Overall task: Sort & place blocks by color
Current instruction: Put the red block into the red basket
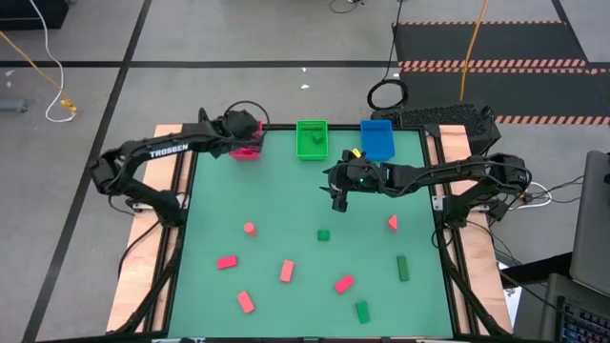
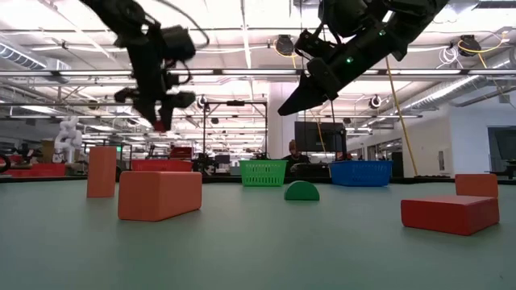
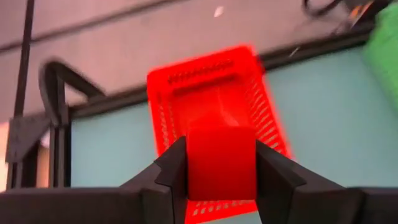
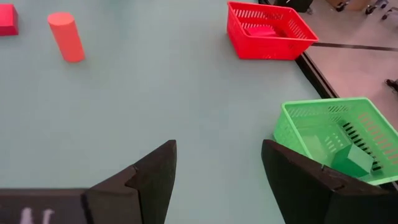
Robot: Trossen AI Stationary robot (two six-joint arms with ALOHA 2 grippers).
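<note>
Red blocks sat closest in the low view: an orange-red bar (image 2: 160, 194) on the left and a red bar (image 2: 449, 213) on the right. Between them, farther back, was a green half-round block (image 2: 301, 191). A tall red block (image 2: 101, 171) stood at the far left. The green bin (image 2: 264, 172) and blue bin (image 2: 361, 171) stood at the back. Both arms hung above the table.

From the high view, the left gripper (image 1: 246, 134) was over the red bin (image 1: 246, 151) at the back left of the green mat (image 1: 286, 210). The right gripper (image 1: 338, 197) hung over the mat, just in front of the green bin (image 1: 312, 140) and blue bin (image 1: 376, 139). Loose blocks lay on the near half of the mat: a pink round one (image 1: 249, 228), red bars (image 1: 227, 261), (image 1: 287, 272), (image 1: 246, 302) and (image 1: 344, 283), a red wedge (image 1: 392, 222), a small green half-round block and green bars (image 1: 402, 268) and (image 1: 362, 311).

The left wrist view showed the left gripper (image 3: 221, 171) clamped on a red block (image 3: 221, 163), with a finger (image 3: 174, 171) pressed on each side. That block hung right above the red bin (image 3: 211, 93).

The right wrist view showed the right gripper (image 4: 217, 171) with its fingers (image 4: 155, 171) spread apart and nothing between them. Beyond it were the green bin (image 4: 292, 127) with a green block (image 4: 351, 158) inside, the red bin (image 4: 239, 37) with a red block (image 4: 260, 29) inside, and a red round block (image 4: 66, 36) standing on the mat.
</note>
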